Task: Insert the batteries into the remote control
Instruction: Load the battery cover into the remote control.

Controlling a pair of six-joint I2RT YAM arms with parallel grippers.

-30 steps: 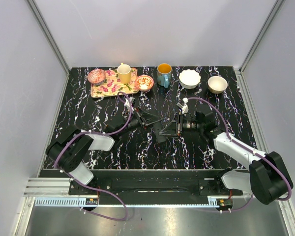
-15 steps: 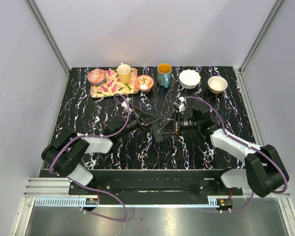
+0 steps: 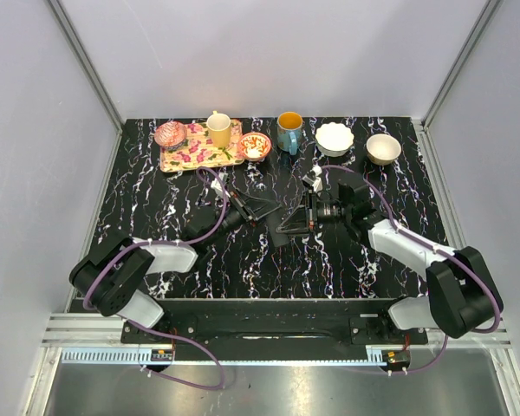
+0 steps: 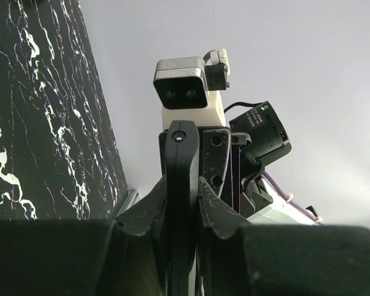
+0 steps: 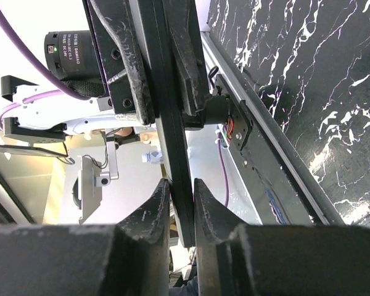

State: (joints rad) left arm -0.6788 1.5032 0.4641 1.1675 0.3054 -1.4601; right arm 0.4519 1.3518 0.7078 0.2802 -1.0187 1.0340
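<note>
The remote control is a slim black bar seen edge-on, gripped from both ends above the mid table. My left gripper is shut on one end of it, and the right wrist camera faces me from beyond the bar. My right gripper is shut on the other end of the remote. In the top view the left gripper and right gripper meet tip to tip, and the remote is hard to tell apart from them. No batteries are in view.
A floral tray with a pink bowl and a yellow cup stands at the back left. A small red bowl, a teal mug and two white bowls line the back edge.
Both grippers, joined on the remote, have stayed nearly in place. The right arm has shifted only a little. Neither grip has changed.
</note>
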